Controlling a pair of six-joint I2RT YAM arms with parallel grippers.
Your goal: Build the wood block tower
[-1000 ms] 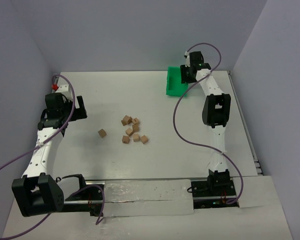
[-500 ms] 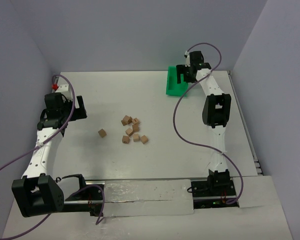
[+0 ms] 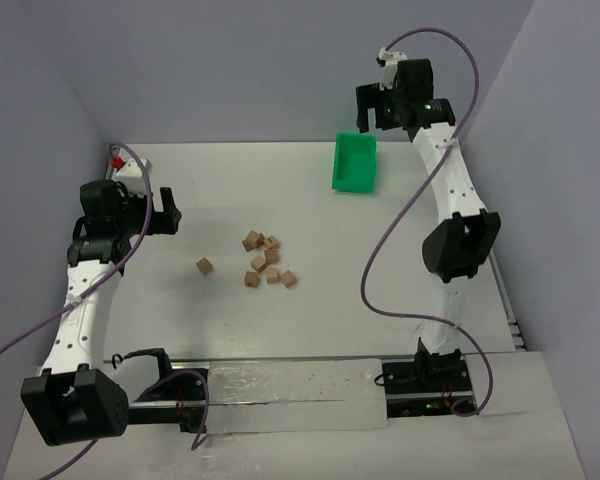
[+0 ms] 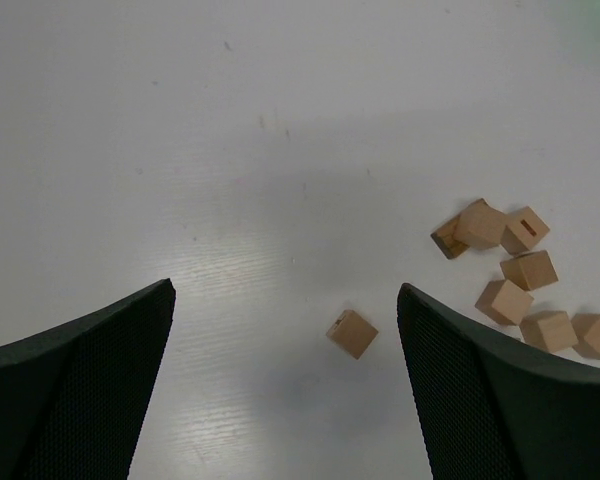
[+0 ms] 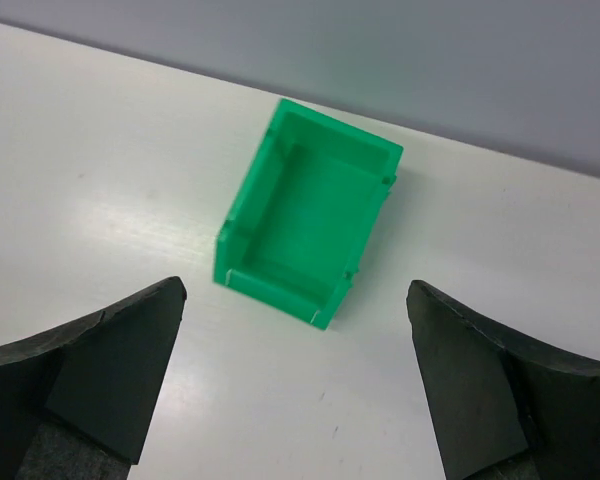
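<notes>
Fingers (image 5: 110, 370) stand wide and empty on the right gripper (image 5: 295, 290) and the left gripper (image 4: 285, 290) alike — the right has lifted clear of the green bin (image 5: 310, 220). Wood blocks (image 4: 528, 270) lie scattered, no tower begun.

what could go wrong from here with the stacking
The clustered wood blocks lie nearly touching, so the open left end effector may bump neighbours while grasping one. One tilted block seems to lean on another and might slip from a grasp. The lone block looks the safer first pick.
</notes>
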